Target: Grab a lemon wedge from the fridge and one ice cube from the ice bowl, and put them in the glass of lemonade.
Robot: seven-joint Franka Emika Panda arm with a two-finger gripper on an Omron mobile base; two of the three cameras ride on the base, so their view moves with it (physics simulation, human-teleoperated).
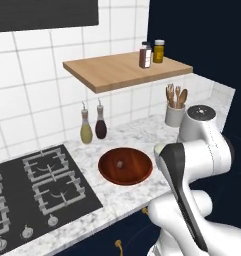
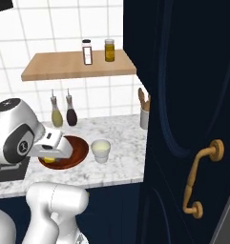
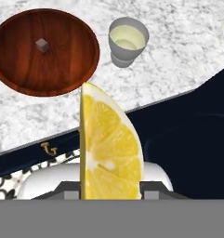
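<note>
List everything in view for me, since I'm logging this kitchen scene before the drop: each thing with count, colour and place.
lemon wedge: one, yellow, held in the hand
ice bowl: one, reddish-brown, on the marble counter
ice cube: one, pale grey, inside the bowl
glass of lemonade: one, whitish, beside the bowl
oil bottles: two, yellow and dark, by the wall
jars: two, on the wooden shelf
utensil holder: one, white, on the counter
stove: one, black, at the counter's left
hand: one, closed on the wedge

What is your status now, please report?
Gripper shut on lemon wedge, above counter edge. Glass of lemonade upright beside ice bowl; ice cube inside. Path looks free.
</note>
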